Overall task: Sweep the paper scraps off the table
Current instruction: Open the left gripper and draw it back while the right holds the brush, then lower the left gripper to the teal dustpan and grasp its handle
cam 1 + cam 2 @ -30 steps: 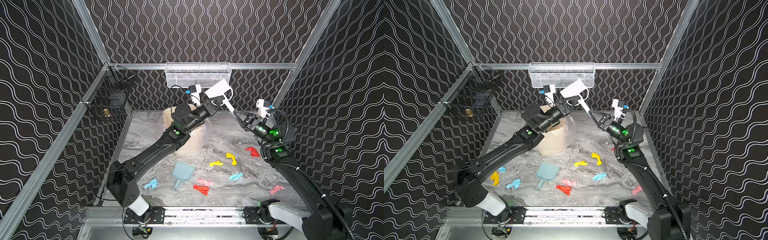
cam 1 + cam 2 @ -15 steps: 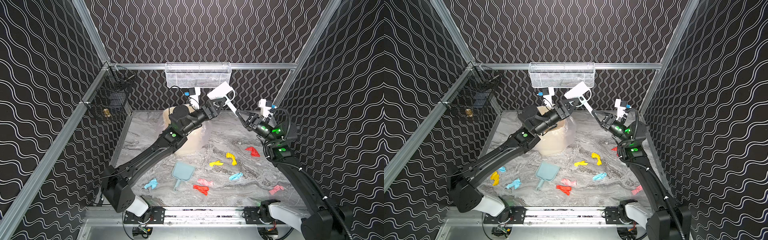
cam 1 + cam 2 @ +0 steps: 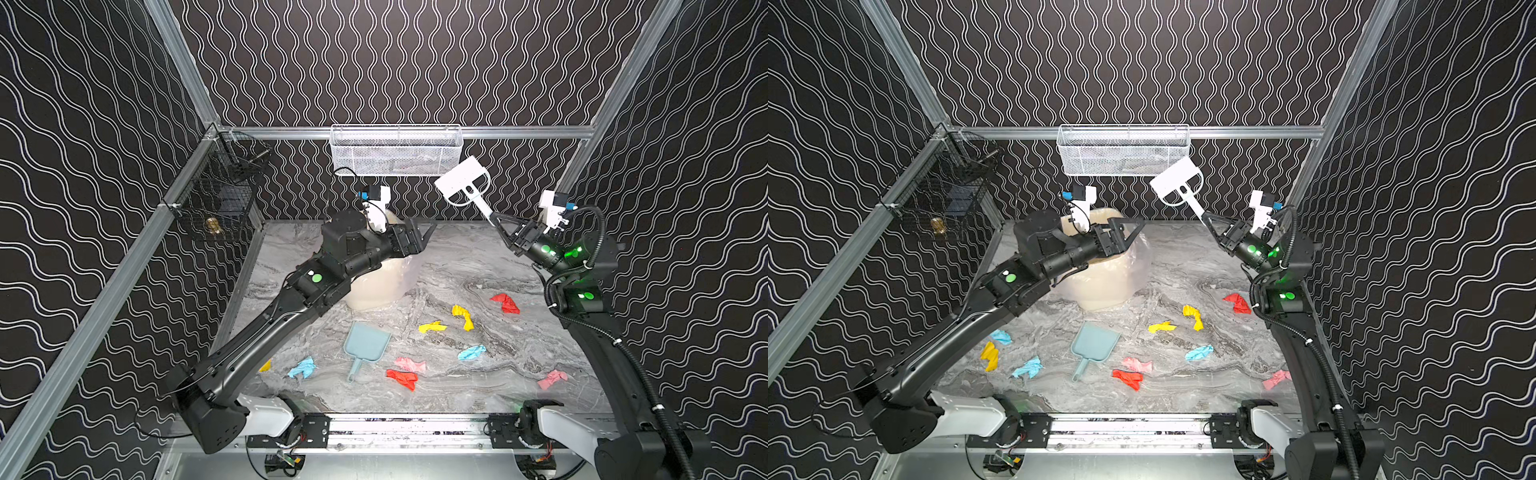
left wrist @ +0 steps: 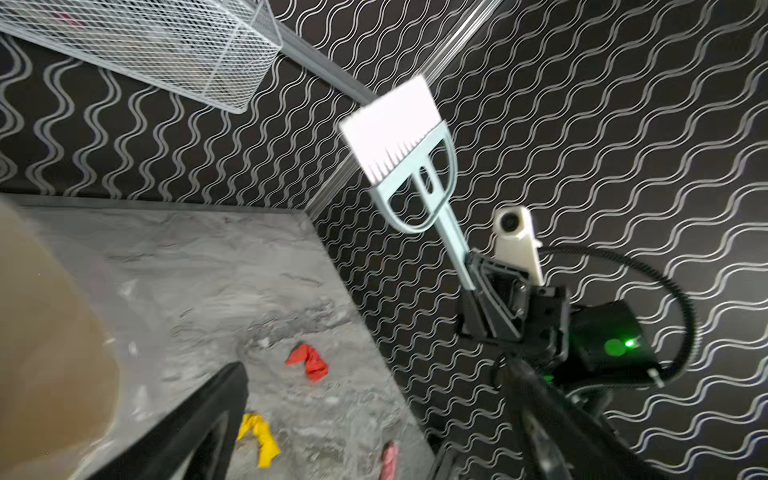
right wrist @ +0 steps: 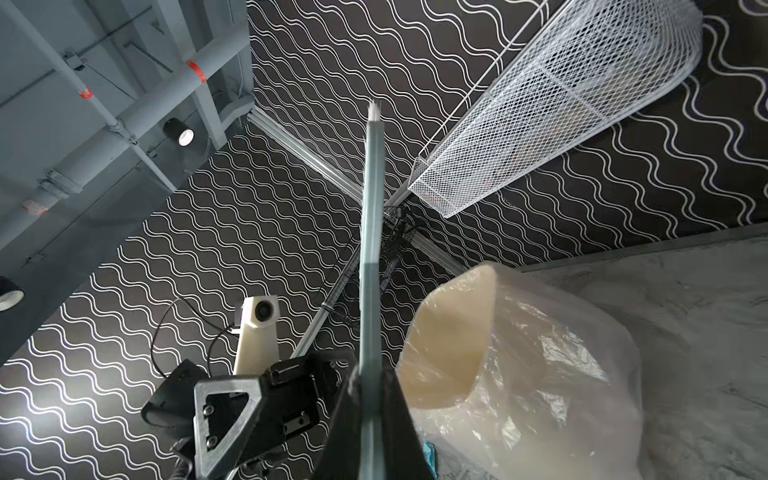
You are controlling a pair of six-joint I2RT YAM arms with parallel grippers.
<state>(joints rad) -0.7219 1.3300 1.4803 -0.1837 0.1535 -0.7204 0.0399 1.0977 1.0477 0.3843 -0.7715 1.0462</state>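
Several paper scraps lie on the marble table (image 3: 457,266), among them red (image 3: 505,302), yellow (image 3: 463,316), light blue (image 3: 471,352) and pink (image 3: 410,364) ones. A pale blue brush (image 3: 463,183) (image 3: 1177,178) with white bristles points up in the air at the back. My right gripper (image 3: 498,222) (image 5: 370,415) is shut on its handle (image 5: 370,249). My left gripper (image 3: 424,232) (image 4: 370,428) hangs open and empty over the bin, apart from the brush (image 4: 395,133). The pale blue dustpan (image 3: 365,345) (image 3: 1094,343) lies flat on the table in front of the bin.
A cream bin lined with a clear bag (image 3: 380,282) (image 5: 519,374) stands at the back left under my left arm. A white mesh basket (image 3: 397,149) hangs on the back rail, a black wire basket (image 3: 220,195) on the left rail.
My left gripper has opened, let go of the brush and drawn back to the left. The right gripper keeps the brush by its handle and has carried it to the right.
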